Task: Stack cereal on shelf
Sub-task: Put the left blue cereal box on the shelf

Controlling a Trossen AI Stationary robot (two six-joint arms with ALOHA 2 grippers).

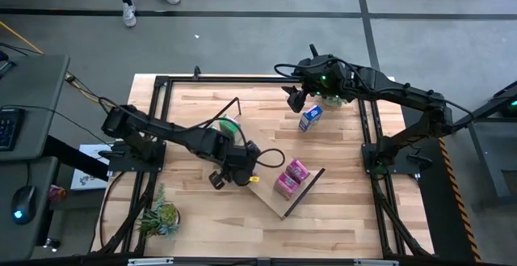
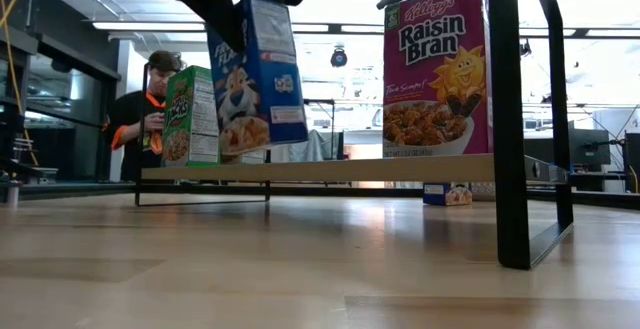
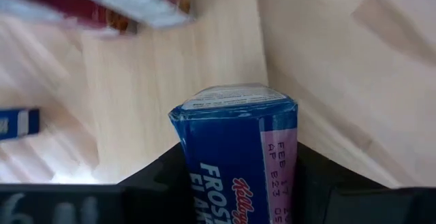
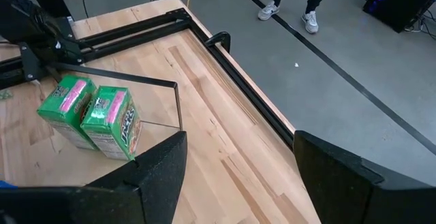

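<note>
Shelf edge sits nearest in the low view, pink boxes on it at lower right of the high view. Your left gripper clamps a blue box, tilted just above the board between green boxes and pink; level it, lower gently, then release. Farther up, your right gripper hangs wide and empty near another blue box.
</note>
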